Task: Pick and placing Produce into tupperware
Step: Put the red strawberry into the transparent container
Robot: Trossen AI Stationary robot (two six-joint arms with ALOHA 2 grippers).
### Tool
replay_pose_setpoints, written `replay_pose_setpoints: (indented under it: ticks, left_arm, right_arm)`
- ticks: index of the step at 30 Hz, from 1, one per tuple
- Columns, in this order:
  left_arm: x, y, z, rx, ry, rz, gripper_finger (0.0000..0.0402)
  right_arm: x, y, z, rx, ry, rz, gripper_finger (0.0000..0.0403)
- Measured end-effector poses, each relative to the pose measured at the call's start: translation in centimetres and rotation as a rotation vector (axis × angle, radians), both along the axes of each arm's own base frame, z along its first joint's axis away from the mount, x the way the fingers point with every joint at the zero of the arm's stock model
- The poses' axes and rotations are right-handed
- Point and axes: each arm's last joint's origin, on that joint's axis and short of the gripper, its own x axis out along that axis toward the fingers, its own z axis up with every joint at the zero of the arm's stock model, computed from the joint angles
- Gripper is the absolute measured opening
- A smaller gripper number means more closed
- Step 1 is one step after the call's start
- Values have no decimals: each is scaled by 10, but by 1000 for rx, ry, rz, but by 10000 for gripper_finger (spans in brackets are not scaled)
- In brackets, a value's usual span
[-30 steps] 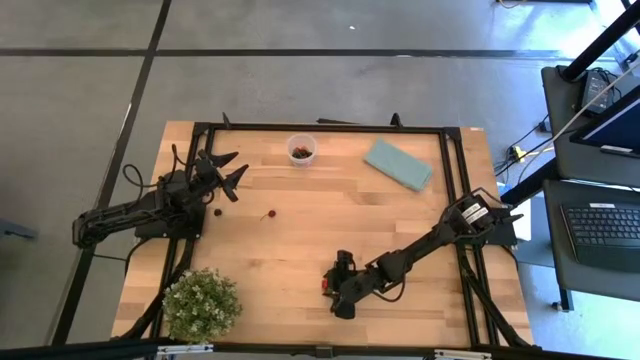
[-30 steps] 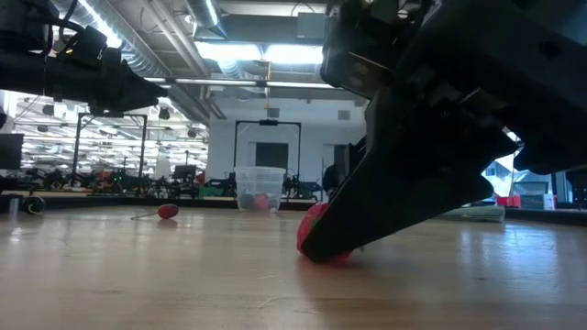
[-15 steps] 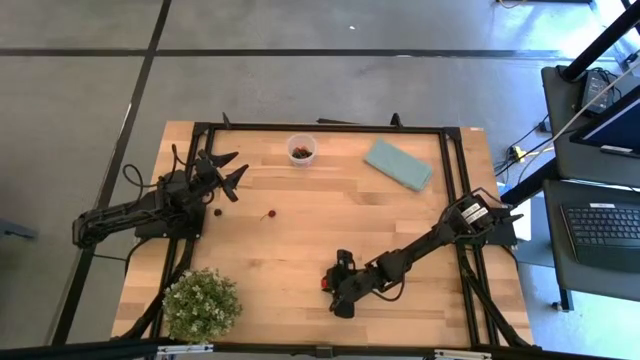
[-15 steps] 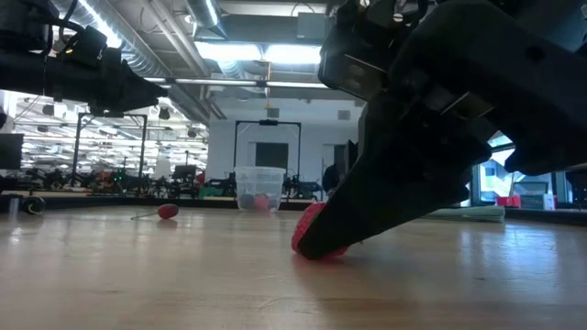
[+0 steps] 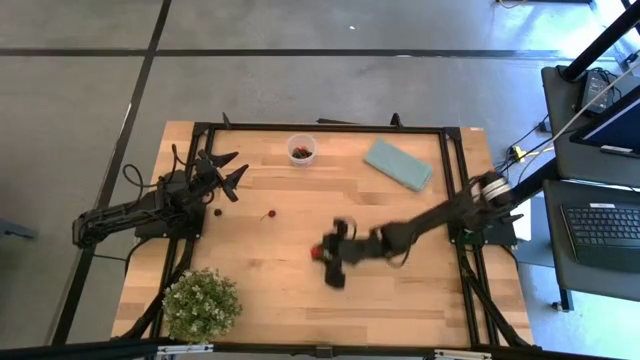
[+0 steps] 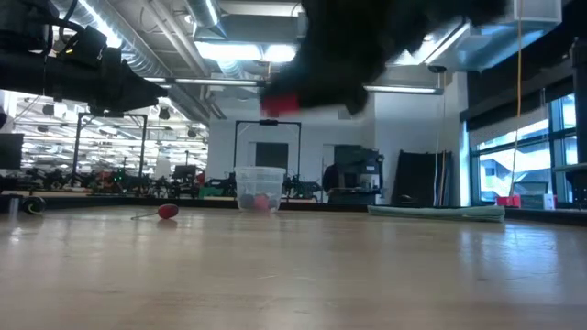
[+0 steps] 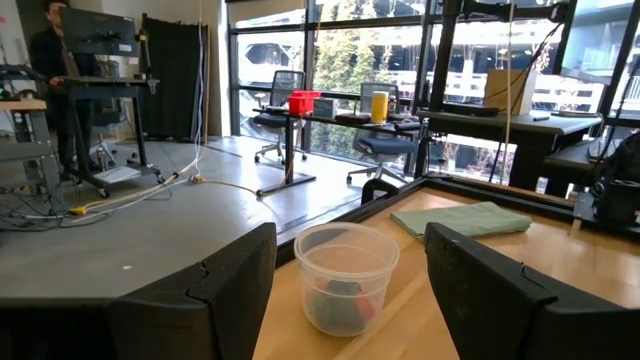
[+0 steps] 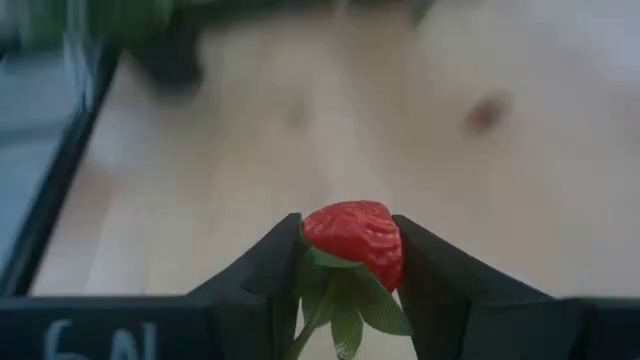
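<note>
My right gripper (image 5: 325,256) is over the middle of the table, shut on a red strawberry-like piece of produce (image 8: 352,236) with green leaves; the low view shows it as a red blur (image 6: 280,104) high above the wood. The tupperware (image 5: 301,150) stands on its base near the far edge and holds a few dark and red pieces (image 7: 343,298). My left gripper (image 5: 228,172) waits open at the far left, level with the cup (image 7: 346,272). A red stemmed piece (image 5: 271,213) and a dark piece (image 5: 217,211) lie on the table. My right gripper pinches the strawberry's red body (image 8: 330,232) between its two fingers (image 8: 270,270), one on each side. The green leaves (image 8: 345,300) reach back between the fingers. The arm reaches in from the table's right. The piece is lifted clear of the table.
A flat teal piece (image 5: 398,164) lies at the far right of the table. A leafy potted plant (image 5: 201,303) stands at the near left corner. A black frame (image 5: 320,127) runs along the table's edges. Bare wood lies between my right gripper and the cup.
My right gripper has risen from the table and moved toward the far edge, carrying the strawberry. The piece, which rested on the wood under the fingers a second ago, now hangs clear above it.
</note>
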Motion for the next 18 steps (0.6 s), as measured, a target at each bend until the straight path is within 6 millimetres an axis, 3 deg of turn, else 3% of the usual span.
replay_pose_setpoints:
  ticks: [7,11,14,18]
  left_arm:
    - [0,0,0,0,-1,0,247]
    - [0,0,0,0,0,0,247]
    - [0,0,0,0,0,0,247]
    - [0,0,0,0,0,-1,247]
  right_arm:
    - [-15,-96,105,59,-118,-106,138]
    - [-20,-137,165,-20,-107,-146,139]
    - [-20,-164,200,-78,-81,-194,141]
    - [-17,-202,227,-120,-46,-277,142]
